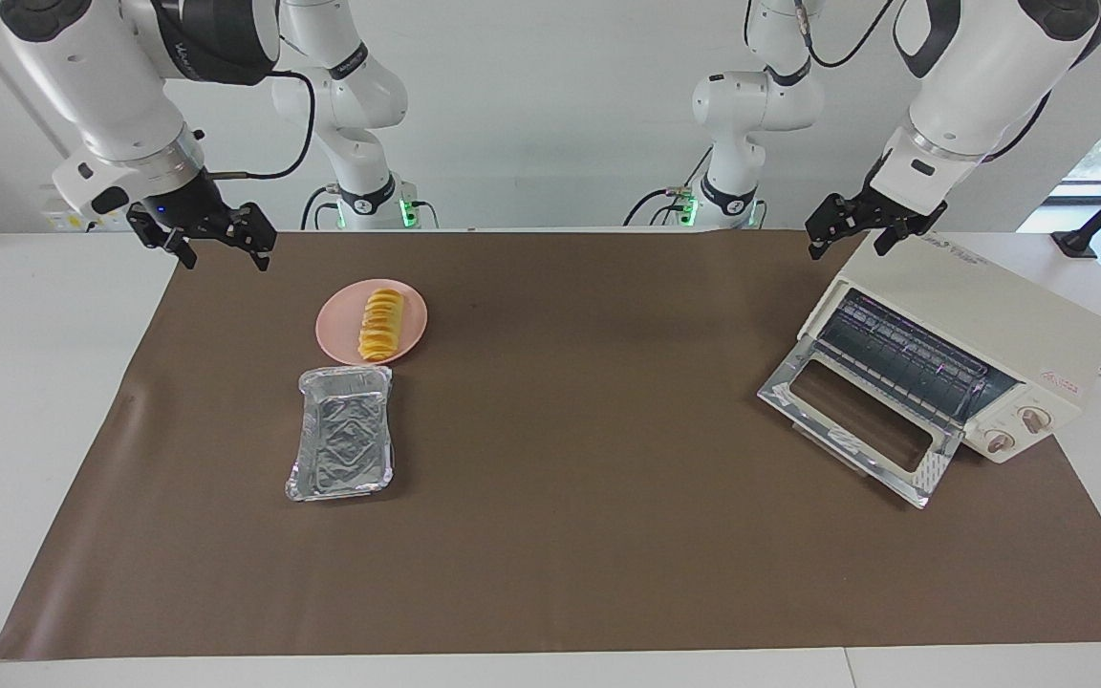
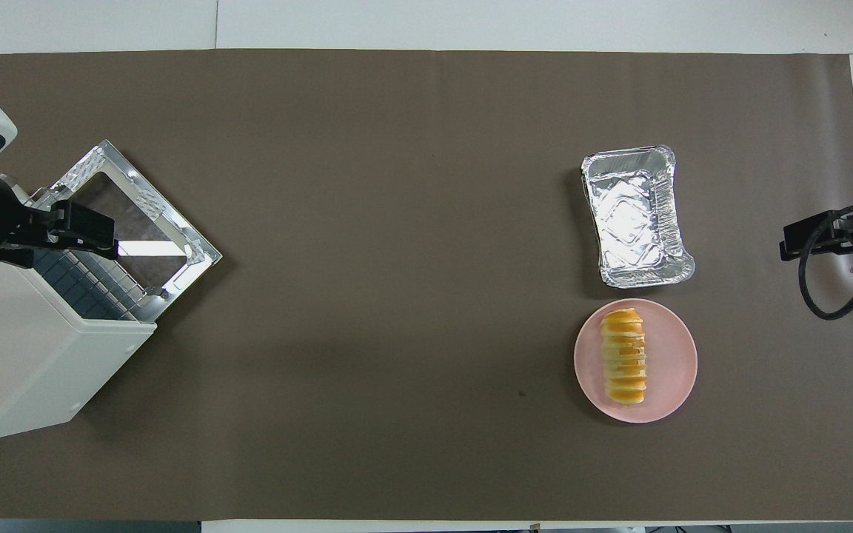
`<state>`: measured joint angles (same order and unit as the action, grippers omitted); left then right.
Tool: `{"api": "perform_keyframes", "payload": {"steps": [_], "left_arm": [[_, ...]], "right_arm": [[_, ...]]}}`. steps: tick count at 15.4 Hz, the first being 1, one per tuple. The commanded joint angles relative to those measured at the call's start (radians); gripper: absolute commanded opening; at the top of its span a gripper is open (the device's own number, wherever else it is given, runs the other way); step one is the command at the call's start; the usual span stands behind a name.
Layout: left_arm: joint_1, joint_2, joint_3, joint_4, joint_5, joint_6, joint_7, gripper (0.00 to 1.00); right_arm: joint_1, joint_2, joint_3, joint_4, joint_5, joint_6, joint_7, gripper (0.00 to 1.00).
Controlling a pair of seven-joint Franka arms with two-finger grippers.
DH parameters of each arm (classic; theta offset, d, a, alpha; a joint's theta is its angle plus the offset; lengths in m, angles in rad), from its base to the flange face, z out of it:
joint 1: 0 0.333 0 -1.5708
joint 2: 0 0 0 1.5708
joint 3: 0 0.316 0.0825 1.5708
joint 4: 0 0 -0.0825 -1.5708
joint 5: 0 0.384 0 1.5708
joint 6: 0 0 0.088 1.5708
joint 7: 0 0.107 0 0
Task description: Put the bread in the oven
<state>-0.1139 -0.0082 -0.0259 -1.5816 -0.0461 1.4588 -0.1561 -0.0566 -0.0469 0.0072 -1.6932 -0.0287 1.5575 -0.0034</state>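
The bread [image 1: 380,326] [image 2: 624,357], a golden-yellow ridged loaf, lies on a pink plate [image 1: 412,308] toward the right arm's end of the table. At the left arm's end stands the cream-white oven [image 1: 990,325] [image 2: 41,370], its glass door [image 1: 856,420] dropped open and the wire rack showing inside. My left gripper [image 1: 847,242] hangs open and empty over the oven's top corner. Over the brown mat's right side, apart from the plate, my right gripper [image 1: 223,250] is also open and holds nothing.
A silver foil tray [image 1: 342,435] [image 2: 637,215] lies beside the plate, farther from the robots. A brown mat [image 1: 589,535] covers the table. A black cable loops from the right gripper in the overhead view.
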Motion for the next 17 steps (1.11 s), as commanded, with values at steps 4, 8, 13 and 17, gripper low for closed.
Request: {"api": "perform_keyframes", "payload": {"steps": [4, 8, 13, 17], "left_arm": [[0.008, -0.015, -0.005, -0.009, -0.005, -0.003, 0.007, 1.00], [0.008, -0.015, -0.005, -0.009, -0.005, -0.003, 0.009, 1.00], [0.008, -0.015, -0.005, -0.009, -0.003, -0.003, 0.007, 1.00], [0.008, -0.015, -0.005, -0.009, -0.003, -0.003, 0.007, 1.00]], "right_arm": [[-0.012, -0.013, 0.008, -0.019, -0.014, 0.001, -0.015, 1.00], [0.004, -0.047, 0.014, -0.098, -0.010, 0.048, 0.000, 1.00], [0.067, -0.080, 0.025, -0.310, 0.003, 0.213, 0.080, 1.00], [0.132, -0.079, 0.025, -0.474, 0.019, 0.353, 0.140, 1.00]]}}
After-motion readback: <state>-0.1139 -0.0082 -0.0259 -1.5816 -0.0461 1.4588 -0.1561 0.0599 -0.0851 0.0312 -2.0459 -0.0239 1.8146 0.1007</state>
